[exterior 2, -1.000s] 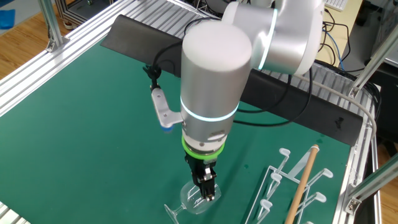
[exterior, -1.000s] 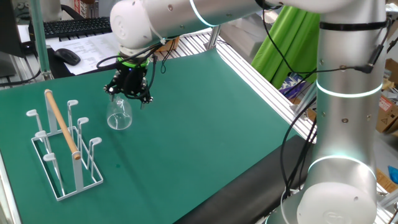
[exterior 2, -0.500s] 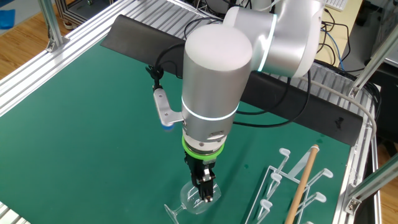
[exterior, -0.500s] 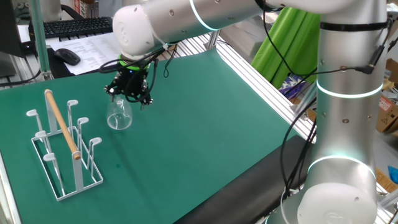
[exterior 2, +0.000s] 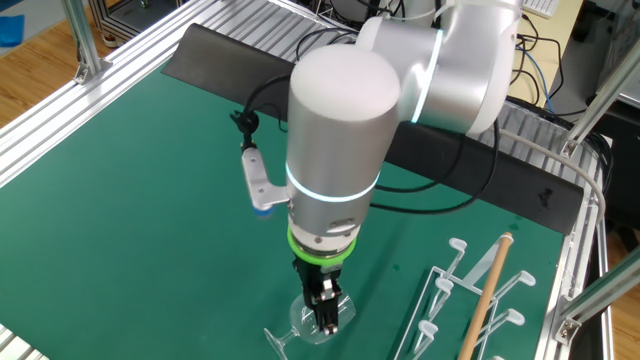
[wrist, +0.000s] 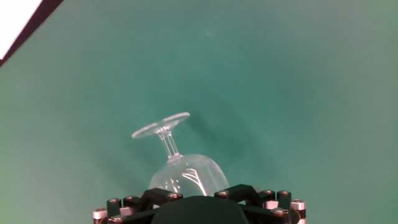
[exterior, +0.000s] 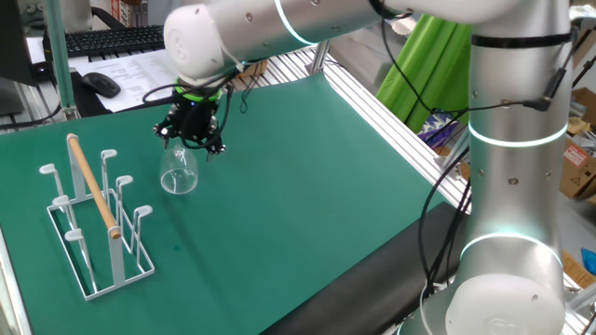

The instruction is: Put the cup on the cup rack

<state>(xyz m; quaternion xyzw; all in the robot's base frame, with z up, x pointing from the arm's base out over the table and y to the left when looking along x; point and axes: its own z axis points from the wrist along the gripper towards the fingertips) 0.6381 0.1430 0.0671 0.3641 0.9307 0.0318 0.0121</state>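
Observation:
The cup (exterior: 179,172) is a clear stemmed glass lying on its side on the green mat (exterior: 307,186). In the hand view its bowl (wrist: 185,173) is nearest the camera and its round foot (wrist: 160,126) points away. My gripper (exterior: 193,138) hangs just above the bowl with its fingers spread, holding nothing. From the other side, the gripper (exterior 2: 325,308) sits right over the cup (exterior 2: 312,326). The cup rack (exterior: 93,219), white wire with a wooden rod on top, stands left of the cup, a short gap away, and shows at the right edge (exterior 2: 480,300) in the other fixed view.
A keyboard (exterior: 116,39) and a mouse (exterior: 101,84) lie on the desk behind the mat. Aluminium rails (exterior: 391,121) run along the mat's right side. A black strip (exterior 2: 420,150) borders the mat's far edge in the other fixed view.
The arm has shifted a little, and the gripper has settled slightly closer over the cup's bowl. The cup and the rack have not moved, and the fingers stay spread.

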